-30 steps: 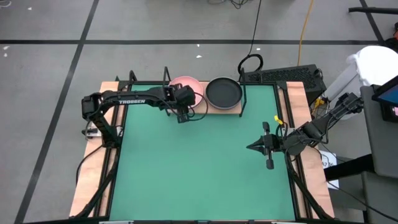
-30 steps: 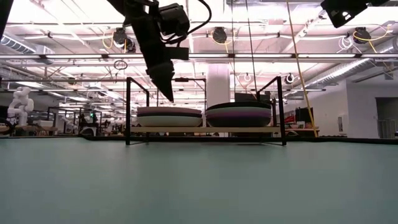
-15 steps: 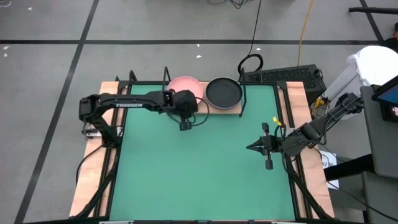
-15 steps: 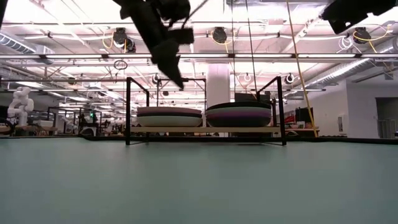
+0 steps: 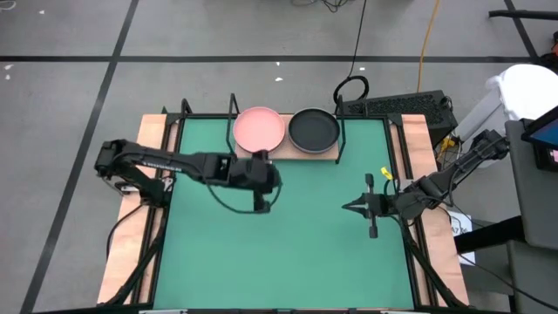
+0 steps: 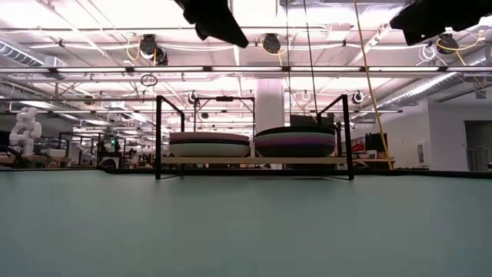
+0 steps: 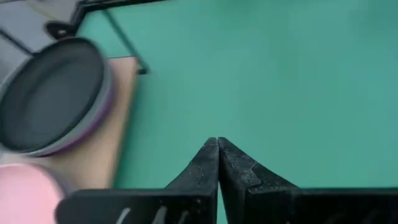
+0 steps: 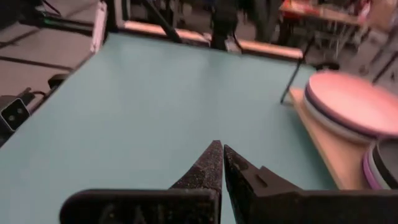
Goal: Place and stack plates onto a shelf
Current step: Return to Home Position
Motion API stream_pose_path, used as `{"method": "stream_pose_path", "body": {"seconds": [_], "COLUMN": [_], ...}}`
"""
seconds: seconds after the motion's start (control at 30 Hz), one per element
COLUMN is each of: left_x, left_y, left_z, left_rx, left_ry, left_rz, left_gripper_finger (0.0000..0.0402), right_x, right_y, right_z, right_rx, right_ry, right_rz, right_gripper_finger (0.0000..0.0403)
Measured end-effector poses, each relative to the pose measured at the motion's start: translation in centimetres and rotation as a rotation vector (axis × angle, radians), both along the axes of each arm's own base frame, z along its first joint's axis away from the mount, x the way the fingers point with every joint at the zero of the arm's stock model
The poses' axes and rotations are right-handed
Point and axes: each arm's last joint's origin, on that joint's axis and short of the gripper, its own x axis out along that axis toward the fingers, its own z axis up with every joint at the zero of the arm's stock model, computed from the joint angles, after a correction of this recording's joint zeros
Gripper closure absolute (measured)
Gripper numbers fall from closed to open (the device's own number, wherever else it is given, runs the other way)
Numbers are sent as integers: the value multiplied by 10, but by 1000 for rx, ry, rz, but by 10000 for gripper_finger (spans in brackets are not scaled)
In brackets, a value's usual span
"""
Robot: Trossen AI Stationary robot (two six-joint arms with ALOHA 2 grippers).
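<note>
The shelf (image 5: 301, 150), a light-wood board in a black wire frame, stands at the table's far edge. It carries two stacks of plates, side by side. The left stack (image 5: 259, 128) has a salmon pink plate on top. The right stack (image 5: 314, 130) is topped by a dark plate, with a purple plate (image 7: 99, 118) under it. My left gripper (image 5: 261, 206) hovers shut over the green mat, nearer than the shelf, holding nothing (image 7: 217, 147). My right gripper (image 5: 347, 208) waits shut at the table's right side, its fingers pointing left (image 8: 217, 150).
The green mat (image 5: 279, 253) stretches bare between the shelf and the near edge. Wooden strips (image 5: 131, 235) run along the table's left and right sides. A keyboard (image 5: 397, 106) and cables lie beyond the far right corner.
My left gripper has drawn back from the pink-topped stack toward the table's near edge and has risen, almost out of the low view's top. The plates on the shelf have stayed where they were.
</note>
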Motion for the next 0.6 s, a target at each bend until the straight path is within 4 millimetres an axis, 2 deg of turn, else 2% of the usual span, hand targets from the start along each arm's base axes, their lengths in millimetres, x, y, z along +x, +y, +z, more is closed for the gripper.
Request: {"method": "stream_pose_path", "body": {"seconds": [0.1, 0.17, 0.27, 0.37, 0.43, 0.6], "left_x": [1, 0, -13, -25, -39, -69], "left_y": [-20, -29, -36, -38, -38, -36], "left_z": [-8, -22, -39, -44, -47, -37], "left_rx": [-3, -6, -20, -38, -43, -50], "left_ry": [-42, -75, -105, -201, -194, -338], "left_rz": [-49, -75, -79, -86, -91, -119], "left_gripper_finger": [398, 398, 398, 398, 398, 398], "right_x": [0, 0, -1, -3, -4, -8], "right_y": [0, 1, 0, -1, -2, -5], "right_z": [-6, -9, -13, -21, -27, -42], "right_rx": [-31, -45, -68, -114, -147, -192], "right_ry": [-53, -82, -112, -117, -126, -164], "right_rz": [28, 59, 70, 84, 94, 106], "right_gripper_finger": [403, 403, 403, 403, 403, 403]}}
